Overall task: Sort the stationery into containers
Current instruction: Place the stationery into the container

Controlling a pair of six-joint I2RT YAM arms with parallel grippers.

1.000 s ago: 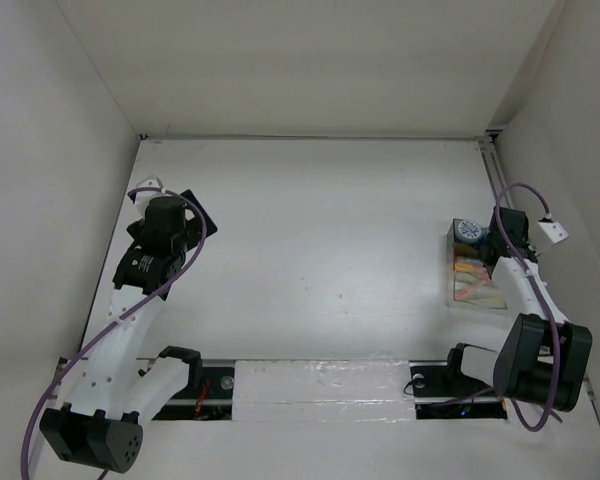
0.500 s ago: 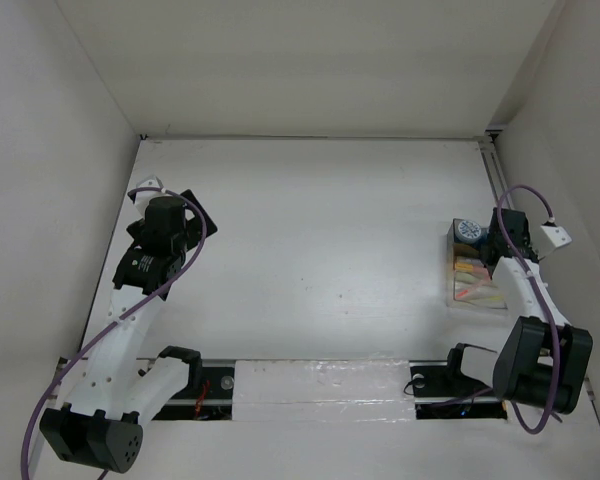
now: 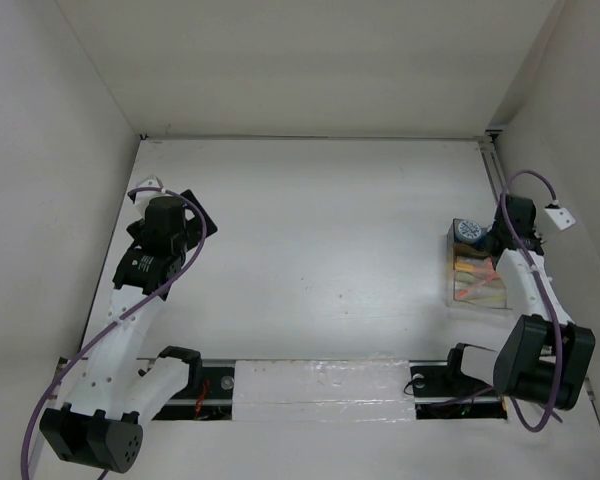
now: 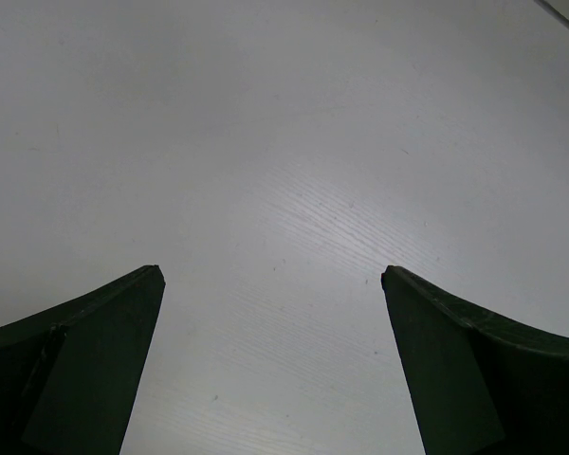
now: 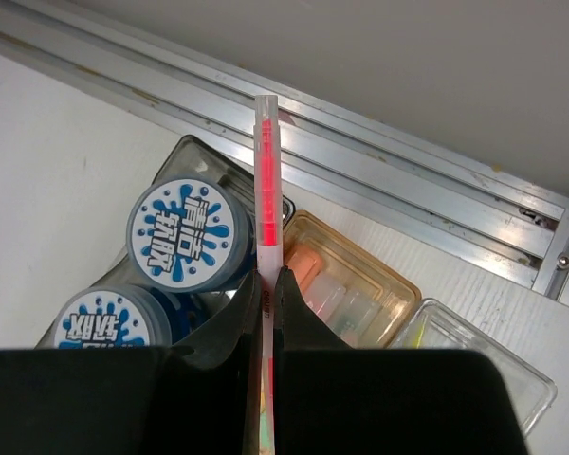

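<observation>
The tray sat at the table's right edge, just beside the wall rail, well apart from the left gripper over the left side. Two rolls stood side by side in its far compartment and markers lay in the nearer ones. A pen pinched in the right gripper reached above the tray beside the rolls.

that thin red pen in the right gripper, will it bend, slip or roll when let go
The thin red-pink pen is probably stiff: it juts straight past the right gripper without sagging. Its smooth clear barrel, pinched at one narrow spot, could pivot or slip. Slim and round, it would likely roll if dropped flat.
</observation>
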